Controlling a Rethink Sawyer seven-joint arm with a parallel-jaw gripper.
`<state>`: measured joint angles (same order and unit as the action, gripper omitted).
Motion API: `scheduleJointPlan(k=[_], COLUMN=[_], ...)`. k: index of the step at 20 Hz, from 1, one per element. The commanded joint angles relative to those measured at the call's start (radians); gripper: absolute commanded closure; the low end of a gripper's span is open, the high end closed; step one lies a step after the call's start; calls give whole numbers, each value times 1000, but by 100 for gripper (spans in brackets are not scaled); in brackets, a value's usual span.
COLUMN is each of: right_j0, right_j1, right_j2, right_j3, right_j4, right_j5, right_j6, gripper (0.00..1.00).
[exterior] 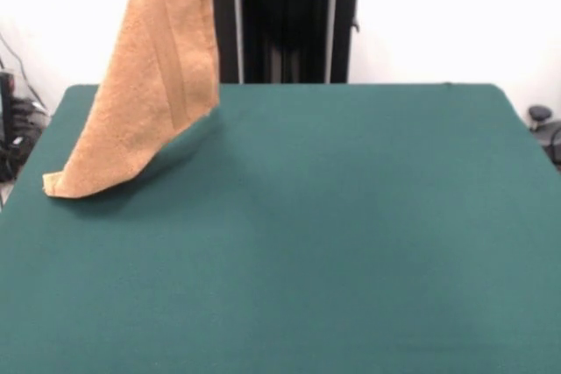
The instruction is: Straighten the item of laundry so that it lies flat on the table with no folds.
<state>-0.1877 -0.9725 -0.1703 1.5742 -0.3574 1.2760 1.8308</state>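
Observation:
The orange-tan terry towel (149,85) hangs down from above the picture's top edge at the left. Its woven band runs down its length. Its lower corner (66,186) rests on the dark green table (333,234) near the left edge, and the rest is lifted off the cloth and slants up to the right. The gripper is out of the picture above the top edge, so whatever holds the towel's upper end is hidden.
The robot's black pedestal (285,24) stands at the table's far side, just right of the hanging towel. Cables and dark gear (13,129) lie off the table's left edge, and a small dark object (539,116) sits off its right edge.

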Motion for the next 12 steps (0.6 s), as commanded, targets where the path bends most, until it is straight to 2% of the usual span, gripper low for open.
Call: scheduleJointPlan(k=[1,11,12], right_j0=[60,0,1], right_j1=[83,28,25], right_j2=[-20,-32,-35], right_j3=[61,73,65], right_j4=[52,56,24], right_j5=[-10,14,-17], right_j6=[349,235,213], gripper=[100,100,0])
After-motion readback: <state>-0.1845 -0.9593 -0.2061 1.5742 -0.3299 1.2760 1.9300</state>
